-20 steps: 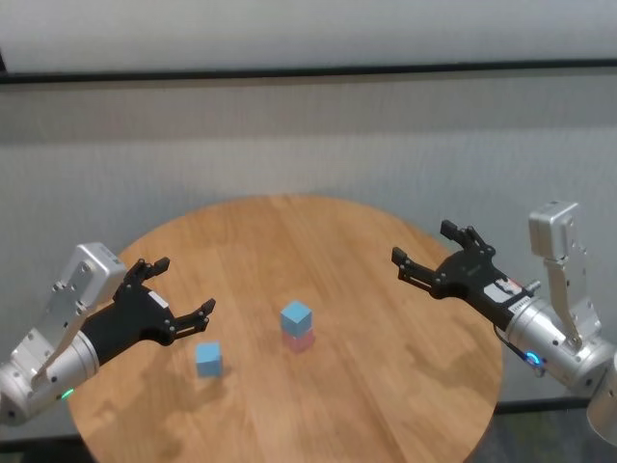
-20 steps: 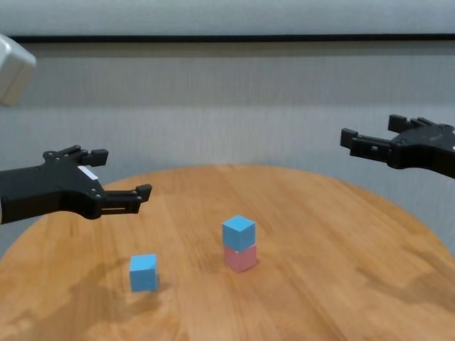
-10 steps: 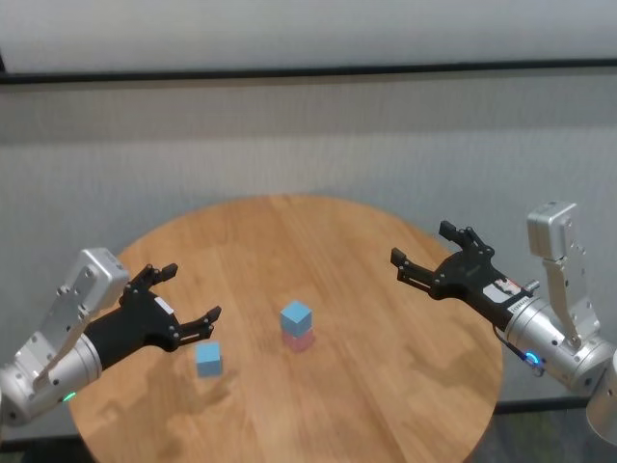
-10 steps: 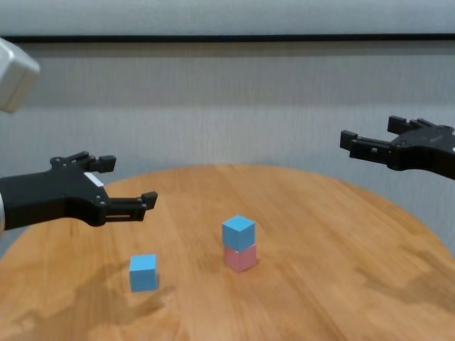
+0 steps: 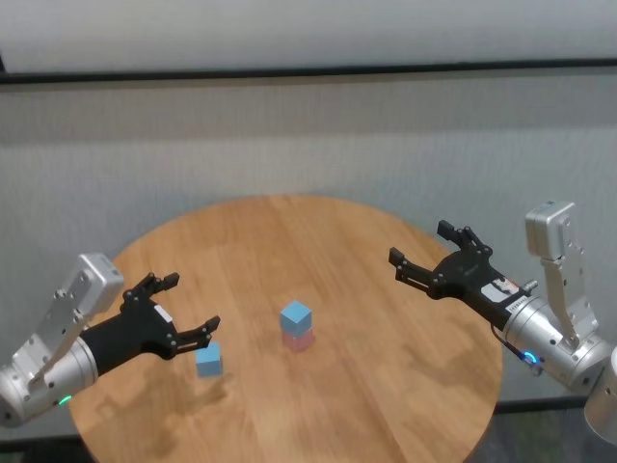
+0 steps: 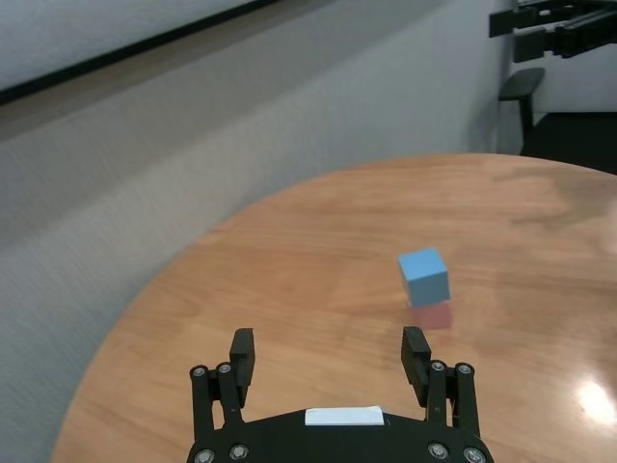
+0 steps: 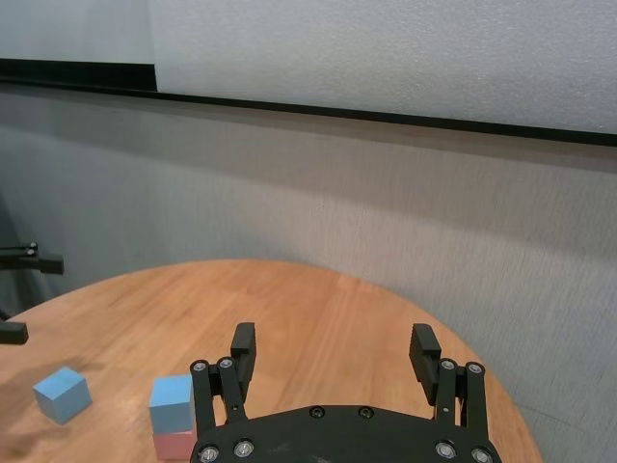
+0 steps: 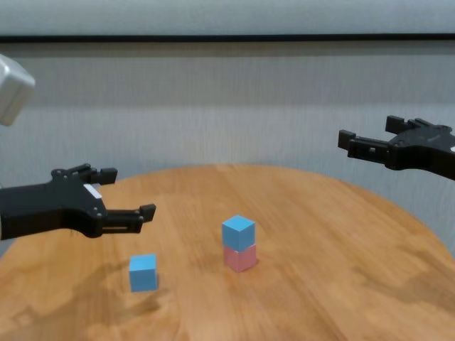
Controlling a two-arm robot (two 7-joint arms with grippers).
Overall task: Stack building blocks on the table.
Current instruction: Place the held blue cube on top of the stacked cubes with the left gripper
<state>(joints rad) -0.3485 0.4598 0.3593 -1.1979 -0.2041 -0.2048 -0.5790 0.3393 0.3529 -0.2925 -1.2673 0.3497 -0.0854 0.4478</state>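
Observation:
On the round wooden table (image 5: 386, 386) a light blue block (image 5: 297, 314) sits on top of a pink block (image 5: 300, 339) near the middle; the chest view shows the same pair, blue block (image 8: 238, 232) over pink block (image 8: 240, 258). A second light blue block (image 5: 208, 360) lies alone to their left, loose blue block (image 8: 143, 272). My left gripper (image 5: 191, 302) hovers open just above and left of this loose block, holding nothing. Over the table's right side my right gripper (image 5: 419, 242) stays high and open, empty too.
A grey wall with a dark rail runs behind the table. The table's round edge curves close under both arms. In the left wrist view a dark chair (image 6: 523, 87) stands beyond the table's far side.
My left gripper has dropped lower and drifted forward toward the loose blue block. The right gripper and all the blocks have stayed put.

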